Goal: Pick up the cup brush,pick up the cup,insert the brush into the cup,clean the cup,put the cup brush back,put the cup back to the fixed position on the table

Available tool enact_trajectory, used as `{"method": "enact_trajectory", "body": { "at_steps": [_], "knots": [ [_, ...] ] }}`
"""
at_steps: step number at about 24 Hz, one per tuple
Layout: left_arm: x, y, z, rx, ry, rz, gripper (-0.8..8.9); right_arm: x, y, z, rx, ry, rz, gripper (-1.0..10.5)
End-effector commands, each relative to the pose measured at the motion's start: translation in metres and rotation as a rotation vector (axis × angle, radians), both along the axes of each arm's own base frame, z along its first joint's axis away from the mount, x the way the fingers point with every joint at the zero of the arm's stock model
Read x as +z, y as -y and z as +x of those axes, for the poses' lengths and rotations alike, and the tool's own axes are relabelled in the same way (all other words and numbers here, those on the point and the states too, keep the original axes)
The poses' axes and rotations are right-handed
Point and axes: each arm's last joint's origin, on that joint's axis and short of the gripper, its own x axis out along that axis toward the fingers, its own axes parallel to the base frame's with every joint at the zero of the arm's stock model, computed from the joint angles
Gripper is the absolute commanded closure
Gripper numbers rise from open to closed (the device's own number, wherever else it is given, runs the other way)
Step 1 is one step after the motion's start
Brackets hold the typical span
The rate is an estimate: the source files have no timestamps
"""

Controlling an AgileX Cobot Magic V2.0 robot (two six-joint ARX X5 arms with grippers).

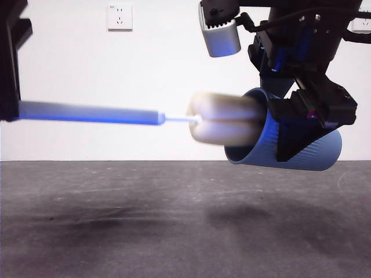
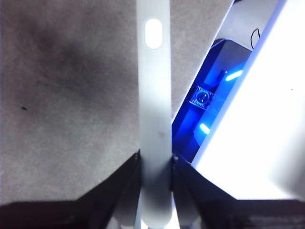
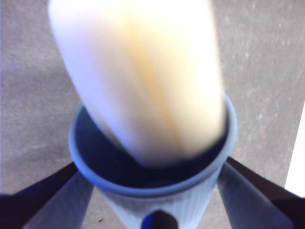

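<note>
Left gripper (image 2: 155, 164) jaws clamped on cup brush (image 1: 223, 119) handle; right gripper (image 3: 155, 191) jaws gripping tilted cup (image 1: 307, 153), sponge head partly inside, above table (image 1: 145, 231)

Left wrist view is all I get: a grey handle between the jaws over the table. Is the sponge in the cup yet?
Observer: Partly. In the right wrist view the sponge head sits in the cup's mouth.
Operator: Cup on the table?
Observer: No, the right gripper holds it tipped sideways above the table.
Operator: Brush level?
Observer: Roughly level in the front view, with the left gripper shut on the cup brush handle.
</note>
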Motion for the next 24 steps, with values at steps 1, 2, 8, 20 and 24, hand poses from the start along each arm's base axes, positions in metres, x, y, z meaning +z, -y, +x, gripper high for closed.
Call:
{"method": "enact_trajectory", "body": {
  "at_steps": [1,2,8,20,24],
  "knots": [
    [-0.004,0.006,0.002,0.001,0.0,-0.01,8.22,-0.001,-0.003,-0.001,0.015,0.005,-0.01,9.6],
    [-0.004,0.008,0.003,0.005,0.004,-0.02,8.22,-0.001,-0.003,-0.002,0.025,0.006,-0.017,9.6],
    [-0.012,0.024,0.008,0.001,-0.022,-0.077,8.22,-0.005,-0.013,-0.011,0.098,0.004,-0.06,9.6],
    [-0.018,0.04,0.014,0.068,-0.041,-0.15,8.22,-0.017,-0.025,-0.017,0.132,0.0,-0.105,9.6],
    [-0.017,0.026,0.008,0.1,-0.052,-0.04,8.22,-0.017,-0.022,-0.017,0.1,0.02,-0.14,9.6]
  ]
}}
